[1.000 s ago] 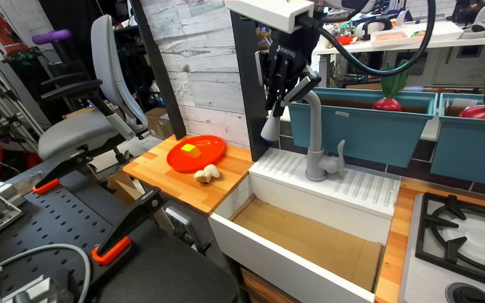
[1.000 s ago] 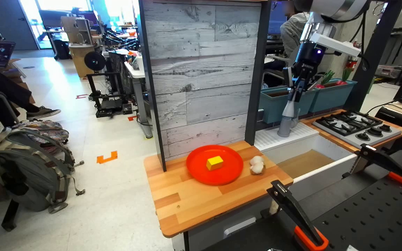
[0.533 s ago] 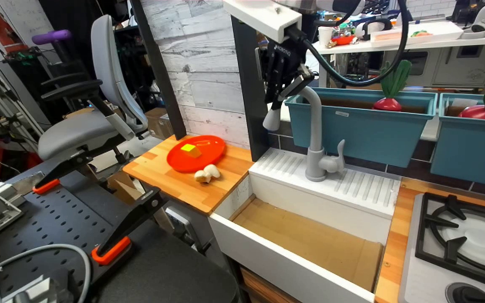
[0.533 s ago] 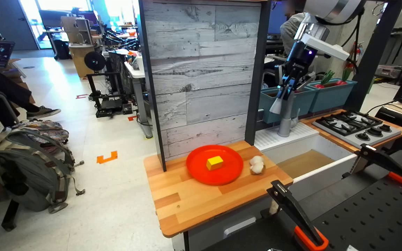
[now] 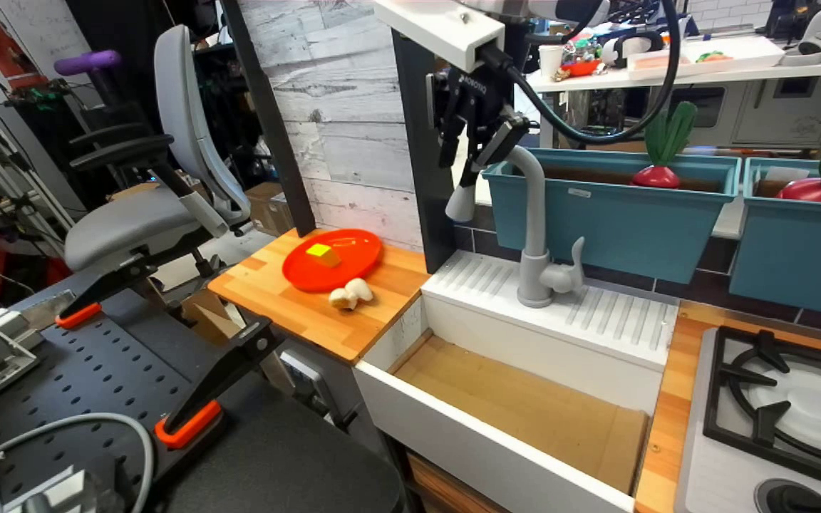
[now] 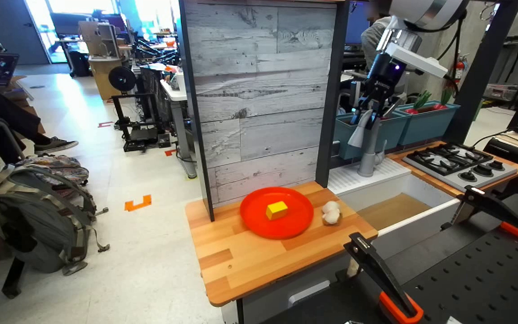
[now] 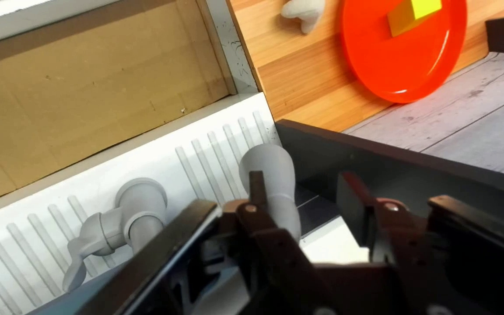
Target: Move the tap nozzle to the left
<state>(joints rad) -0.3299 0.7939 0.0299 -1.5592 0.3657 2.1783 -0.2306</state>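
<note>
The tap nozzle is a matte-grey gooseneck spout (image 5: 535,206) rising from the back ledge of the white sink (image 5: 478,267). Its flared end points down, toward the wood-panel side, and shows in an exterior view (image 6: 358,136) and in the wrist view (image 7: 274,166). My gripper (image 5: 459,167) is at the upper part of that end, with its fingers spread; it also shows in an exterior view (image 6: 363,119). In the wrist view, the gripper (image 7: 302,186) has the nozzle close by its left finger and a gap to its right finger. Whether the left finger touches it, I cannot tell.
A dark post (image 5: 428,164) stands close beside the gripper. Blue planters (image 5: 610,221) are behind the tap. The short lever handle (image 5: 576,263) is at the tap's base. A red plate (image 6: 252,225) with a yellow block and a white mushroom (image 6: 331,212) are on the wooden counter.
The nozzle's end has swung toward the wood-panel side, the gripper moving with it. Since half a second ago the fingers have opened and the nozzle has stayed in place.
</note>
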